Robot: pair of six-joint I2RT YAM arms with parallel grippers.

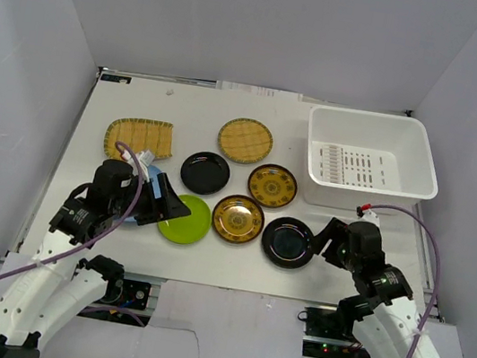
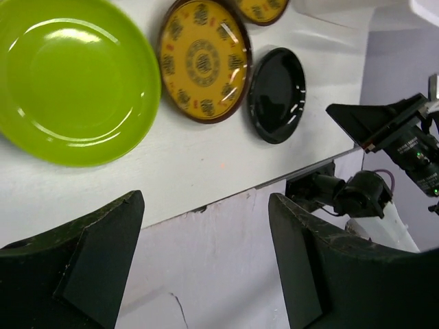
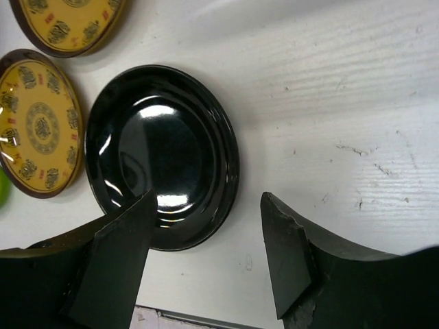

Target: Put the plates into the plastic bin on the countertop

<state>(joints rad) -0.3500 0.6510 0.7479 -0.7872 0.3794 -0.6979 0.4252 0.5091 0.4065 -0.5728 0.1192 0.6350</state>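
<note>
The white plastic bin (image 1: 423, 163) stands at the back right of the countertop (image 1: 124, 97) with no plate in it. On the table lie a squarish bamboo plate (image 1: 140, 138), a round bamboo plate (image 1: 246, 139), two black plates (image 1: 205, 173) (image 1: 288, 242), two gold-patterned brown plates (image 1: 273, 185) (image 1: 238, 218) and a lime green plate (image 1: 187, 220). The light blue plate (image 1: 154, 172) is mostly hidden under my left arm. My left gripper (image 1: 169, 203) (image 2: 206, 253) is open and empty beside the lime plate (image 2: 72, 79). My right gripper (image 1: 327, 238) (image 3: 206, 253) is open, straddling the near black plate's (image 3: 161, 154) right rim.
Pale grey walls enclose the table on three sides. The table's near edge (image 2: 206, 202) runs just below the front row of plates. The right arm (image 2: 405, 137) shows in the left wrist view past the black plate (image 2: 276, 94).
</note>
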